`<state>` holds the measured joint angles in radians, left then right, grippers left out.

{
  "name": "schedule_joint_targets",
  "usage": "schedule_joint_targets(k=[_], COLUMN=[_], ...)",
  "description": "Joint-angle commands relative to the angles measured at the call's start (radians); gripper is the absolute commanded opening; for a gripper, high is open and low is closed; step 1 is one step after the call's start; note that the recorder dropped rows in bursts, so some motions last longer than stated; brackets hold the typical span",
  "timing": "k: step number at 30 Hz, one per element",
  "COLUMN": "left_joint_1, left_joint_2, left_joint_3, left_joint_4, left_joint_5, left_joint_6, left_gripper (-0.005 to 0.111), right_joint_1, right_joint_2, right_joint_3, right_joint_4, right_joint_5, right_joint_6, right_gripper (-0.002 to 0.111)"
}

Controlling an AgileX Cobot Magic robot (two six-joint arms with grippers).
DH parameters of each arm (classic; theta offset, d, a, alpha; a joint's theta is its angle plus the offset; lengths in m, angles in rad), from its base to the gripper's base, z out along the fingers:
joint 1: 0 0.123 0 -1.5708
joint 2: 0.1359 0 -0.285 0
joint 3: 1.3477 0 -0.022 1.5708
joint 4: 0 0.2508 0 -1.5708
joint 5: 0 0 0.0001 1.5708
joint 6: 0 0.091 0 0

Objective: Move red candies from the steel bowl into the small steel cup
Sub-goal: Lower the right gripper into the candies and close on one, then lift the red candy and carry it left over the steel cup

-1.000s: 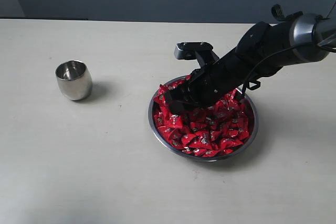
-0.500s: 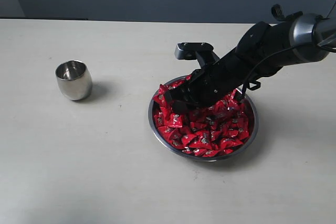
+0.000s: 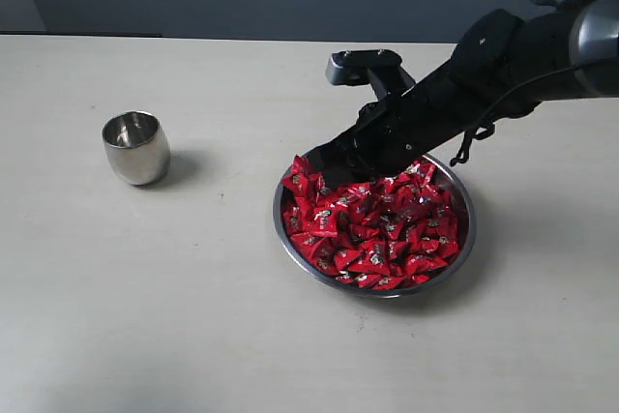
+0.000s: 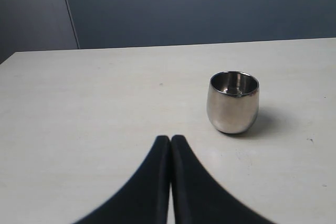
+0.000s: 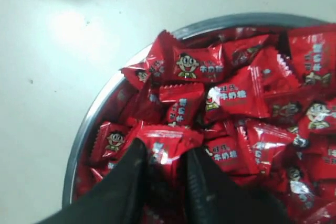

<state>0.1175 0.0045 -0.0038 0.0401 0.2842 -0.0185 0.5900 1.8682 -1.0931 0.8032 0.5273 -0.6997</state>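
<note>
Right pincer (image 5: 164,155) clamping one red candy (image 5: 168,139), over steel bowl (image 5: 84,129)

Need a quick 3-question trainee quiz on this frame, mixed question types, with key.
1. True or false: the small steel cup already has candy in it.
2. What is the right pincer closed on?
A. one red candy
B. the cup's rim
C. nothing
3. Fill in: the left pincer holds nothing and its jaws are ____ (open/shut).

Key:
1. False. The inside that shows in the left wrist view is bare steel.
2. A
3. shut
</note>
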Motion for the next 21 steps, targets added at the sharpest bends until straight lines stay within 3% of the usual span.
schedule_joint_targets(k=[1,21], left_joint_1=[0.001,0.001], left_joint_2=[-0.004,-0.004], left_joint_3=[0.004,0.004], left_joint_4=[-0.002,-0.002], left_joint_5=[0.001,0.001], left_joint_6=[-0.001,-0.001], left_gripper=[0.000,0.000], right_joint_1=[-0.001,-0.001], right_joint_2=[-0.054,-0.148], right_joint_3=[-0.003,0.050], right_joint_4=[-0.085,-0.061], right_joint_5=[-0.007,-0.271], right_joint_6=[0.048,-0.038], right_gripper=[0.011,0.011])
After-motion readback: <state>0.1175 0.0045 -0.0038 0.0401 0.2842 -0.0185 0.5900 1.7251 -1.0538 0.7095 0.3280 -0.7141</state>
